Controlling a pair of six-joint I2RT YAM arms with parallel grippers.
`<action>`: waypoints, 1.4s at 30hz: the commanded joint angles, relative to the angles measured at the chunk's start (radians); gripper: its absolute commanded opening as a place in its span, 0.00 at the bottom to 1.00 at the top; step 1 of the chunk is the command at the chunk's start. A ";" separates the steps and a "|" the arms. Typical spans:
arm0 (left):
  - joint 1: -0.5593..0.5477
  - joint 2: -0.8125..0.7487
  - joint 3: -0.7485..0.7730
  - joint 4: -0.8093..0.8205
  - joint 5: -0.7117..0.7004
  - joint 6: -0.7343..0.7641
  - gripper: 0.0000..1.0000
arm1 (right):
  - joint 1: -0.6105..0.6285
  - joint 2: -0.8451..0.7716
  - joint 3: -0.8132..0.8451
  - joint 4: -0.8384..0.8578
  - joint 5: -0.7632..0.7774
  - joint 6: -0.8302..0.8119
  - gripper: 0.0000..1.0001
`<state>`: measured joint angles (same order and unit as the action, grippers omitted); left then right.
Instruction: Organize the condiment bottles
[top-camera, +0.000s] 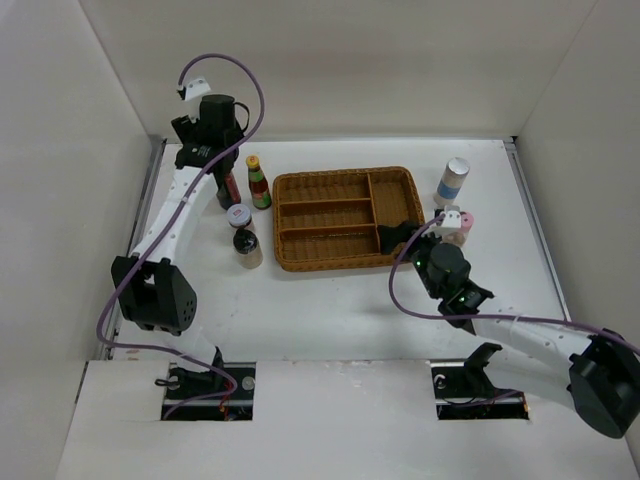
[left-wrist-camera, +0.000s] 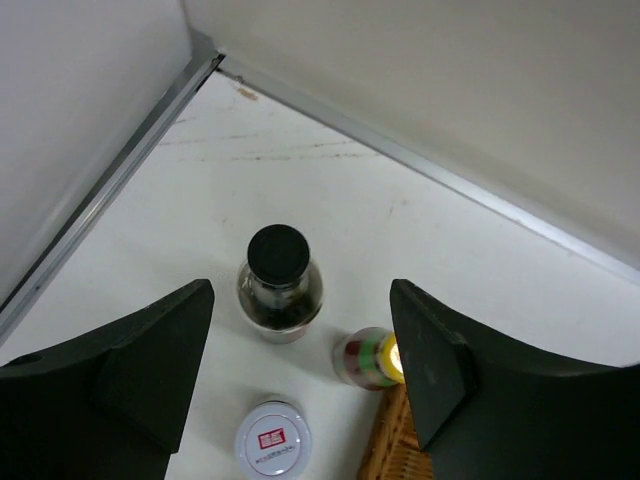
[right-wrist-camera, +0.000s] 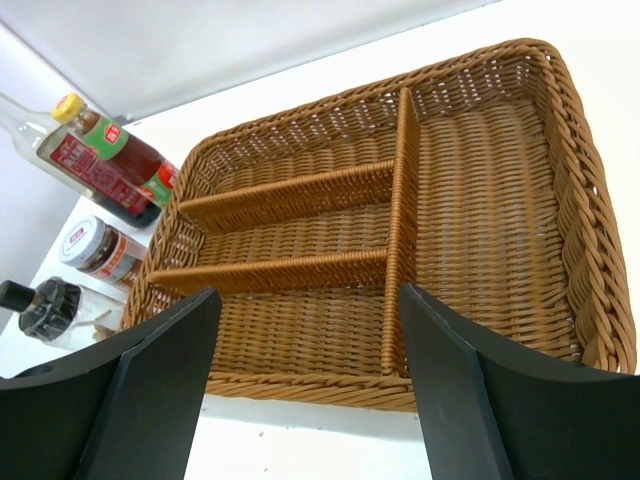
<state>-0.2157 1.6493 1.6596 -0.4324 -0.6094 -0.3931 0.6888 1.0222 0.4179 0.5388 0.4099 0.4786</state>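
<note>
Condiment bottles (top-camera: 258, 182) all stand on the table (top-camera: 330, 310) outside the wicker tray (top-camera: 340, 266). Four are just left of it and two are to its right; none is in a compartment yet.

Nearest, the right gripper (right-wrist-camera: 310, 295) hangs at the tray's right-hand end, jaws apart with nothing between them. The pink-lidded jar (top-camera: 464, 228) sits just beside its wrist; whether they touch cannot be told. A swing of that arm to the right would likely knock the jar over. On the left, the dark squat bottle (top-camera: 246, 250) is nearest, then the lavender-lidded jar (top-camera: 240, 214).

Further back, the left gripper (left-wrist-camera: 300, 300) is poised above the tall clear black-capped bottle (left-wrist-camera: 278, 255), jaws open and holding nothing. The main risk is here. The red yellow-capped sauce bottle (left-wrist-camera: 368, 358) stands just beside that bottle on the right finger's side, and the lavender-lidded jar is near too. A descending finger (left-wrist-camera: 430, 360) could strike either one, and an off-centre close could tip the tall, narrow bottle. Smooth glass may also slip in the pads. The tray's dividers (right-wrist-camera: 397, 230) make narrow slots, so a tall bottle set upright there may lean or catch on the rim.

Farthest on the right, the white blue-banded cylinder (top-camera: 452, 182) stands well apart from both grippers.
</note>
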 joint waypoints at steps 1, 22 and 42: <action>0.025 -0.013 0.005 0.023 0.010 0.025 0.69 | 0.011 0.009 0.033 0.046 -0.019 -0.006 0.78; 0.072 0.124 0.006 0.052 0.027 0.036 0.53 | 0.016 0.067 0.055 0.040 -0.017 -0.014 0.78; 0.088 0.078 0.046 0.142 0.003 0.080 0.10 | 0.028 0.082 0.061 0.046 -0.022 -0.021 0.78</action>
<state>-0.1379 1.8038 1.6516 -0.3866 -0.5819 -0.3477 0.7067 1.1088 0.4358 0.5388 0.4011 0.4694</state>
